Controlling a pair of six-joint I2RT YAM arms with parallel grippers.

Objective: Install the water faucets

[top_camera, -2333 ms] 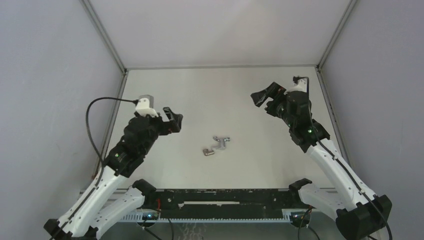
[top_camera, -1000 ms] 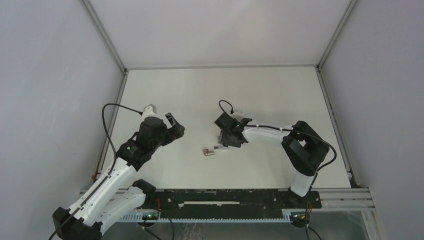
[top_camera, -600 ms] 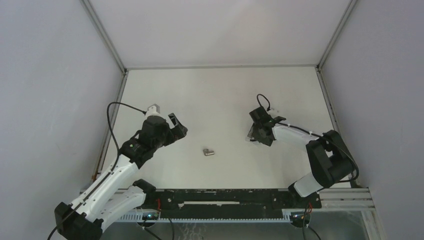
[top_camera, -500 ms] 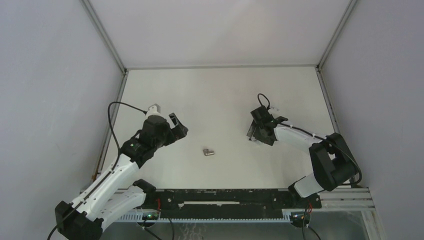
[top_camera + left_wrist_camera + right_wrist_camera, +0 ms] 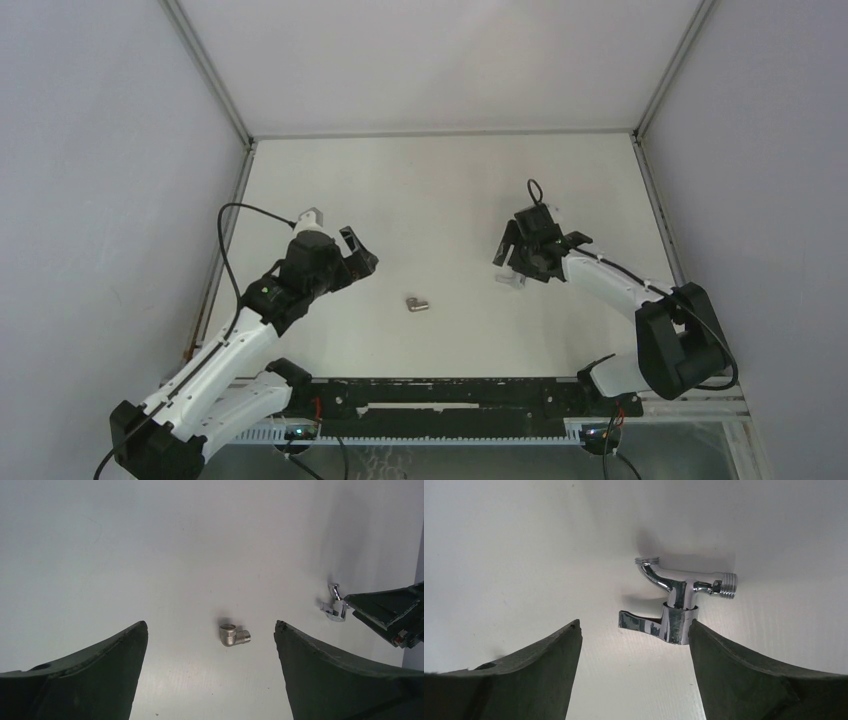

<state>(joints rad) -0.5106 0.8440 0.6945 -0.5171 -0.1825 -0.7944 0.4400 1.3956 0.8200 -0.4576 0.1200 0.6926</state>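
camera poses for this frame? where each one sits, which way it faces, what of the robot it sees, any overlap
Top external: above and behind the bases, looking down on the table; both arms show, with the left gripper and right gripper.
Left wrist: on the left arm, facing the table's middle between its own fingers; sees the elbow fitting.
Right wrist: low over the table, own fingers framing the tap.
Shared: all three see the tap; top external and left wrist share the elbow fitting and right gripper.
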